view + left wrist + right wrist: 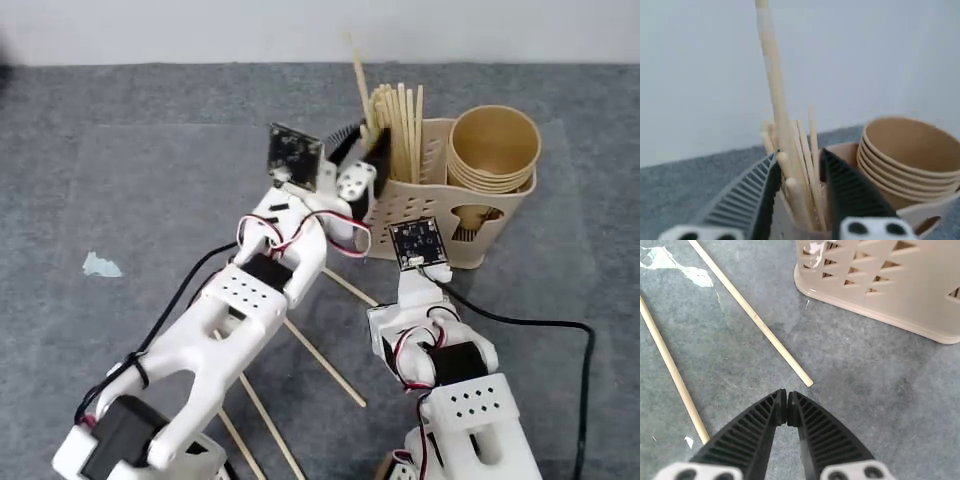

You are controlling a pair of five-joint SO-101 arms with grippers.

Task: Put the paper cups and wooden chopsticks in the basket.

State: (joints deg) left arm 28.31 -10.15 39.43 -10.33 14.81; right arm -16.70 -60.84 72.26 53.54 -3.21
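A grey felt-like surface point(150, 160) runs to a pale plain wall. The left gripper point(799, 165) is over the beige basket point(500, 215), its jaws parted wider than the tall chopstick point(771, 70) standing between them. The stacked paper cups point(907, 150) sit in the basket just beside this gripper. The right gripper point(787, 407) is clenched on nothing, low over the surface. Loose chopsticks point(752, 315) lie just ahead of it, with a clear scrap point(695, 275) beyond.

Showing white printed shells on left arm point(240, 310) and right arm point(455, 400). Housing black servos point(120, 435) inside. Carrying square black boards point(293, 150) at wrists. Trailing black, red and white cables point(560, 325). Wearing ribbed black fingers point(760, 435) on pale, screw-holed bases.
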